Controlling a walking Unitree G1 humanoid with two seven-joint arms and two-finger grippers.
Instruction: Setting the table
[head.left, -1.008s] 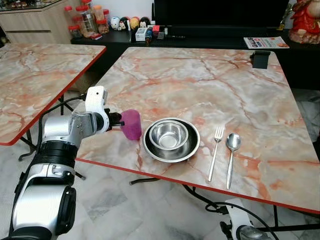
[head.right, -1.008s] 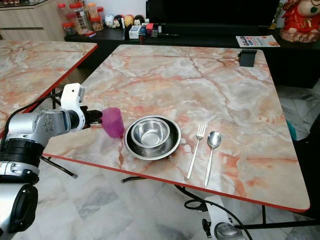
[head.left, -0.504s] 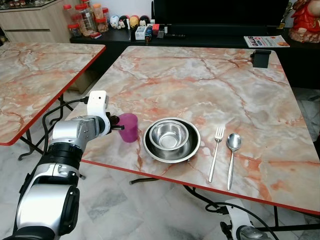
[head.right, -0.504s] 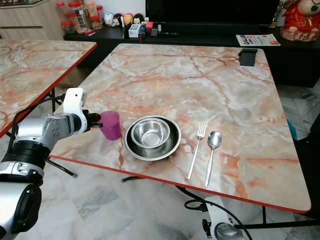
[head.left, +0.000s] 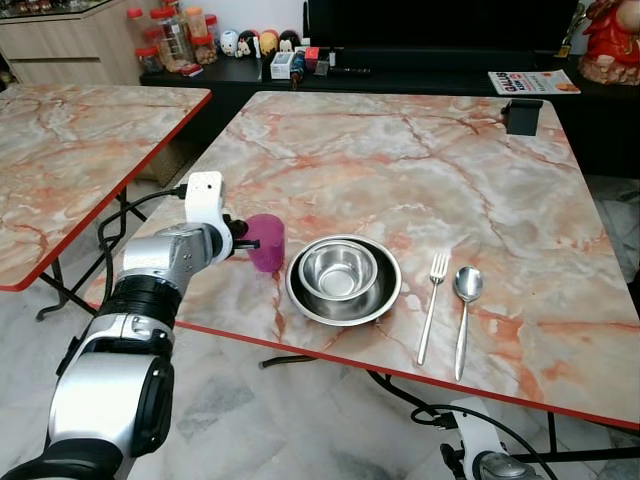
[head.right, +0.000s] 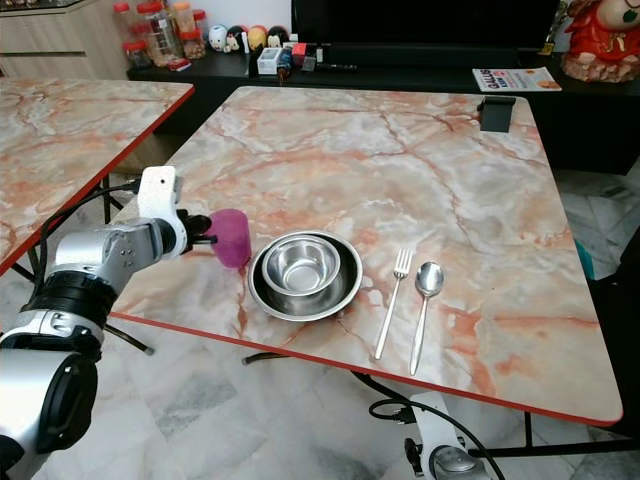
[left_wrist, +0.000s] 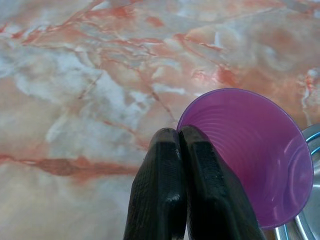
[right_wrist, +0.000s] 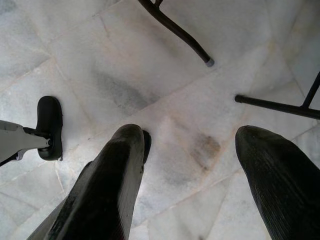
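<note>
We find the left end effector (left_wrist: 177, 145) closed on the near rim of the purple cup (head.left: 266, 242), its two black fingers pinched together with the rim between them. The cup sits at the near-left part of the desk (head.left: 420, 170), just beside the steel bowl (head.left: 340, 270) nested in the plate (head.left: 388, 297), apart from it by a narrow gap. Its axis appears tilted, mouth leaning back toward the wrist. The cup lies straight ahead of the fingers, toward the bowl. The fork (head.left: 432, 303) and spoon (head.left: 463, 315) lie to the right of the plate. The right end effector (right_wrist: 190, 165) hangs idle over the floor, fingers spread, holding nothing. We judge the left arm to be the nearer one for setting the cup upright.
</note>
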